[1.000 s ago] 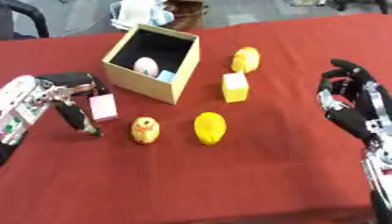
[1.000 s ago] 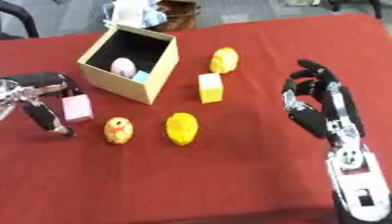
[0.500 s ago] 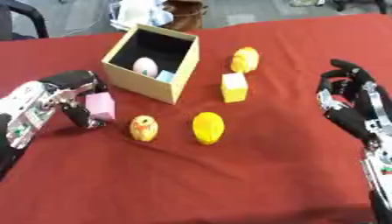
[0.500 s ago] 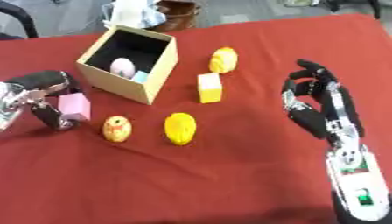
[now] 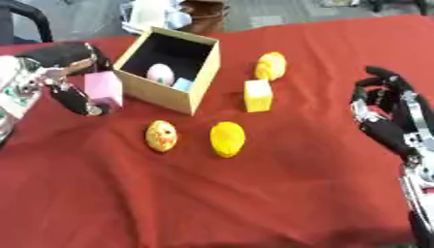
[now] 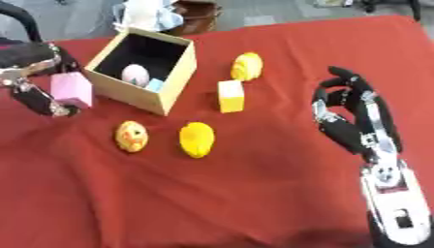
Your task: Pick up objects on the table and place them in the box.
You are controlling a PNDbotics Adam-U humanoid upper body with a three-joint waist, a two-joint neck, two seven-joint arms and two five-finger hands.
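The left robot hand (image 5: pixel 64 72) grips a pink block (image 5: pixel 103 88) above the red tablecloth (image 5: pixel 254 193) beside the box (image 5: pixel 169 68).

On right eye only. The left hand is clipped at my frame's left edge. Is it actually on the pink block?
Observer: Yes. The left eye view shows the whole left hand, curled round the pink block from above and down its left side.
Operator: Is the arm behind it visible there?
Observer: Yes. The silver forearm runs off the left edge and sits well left of the box.
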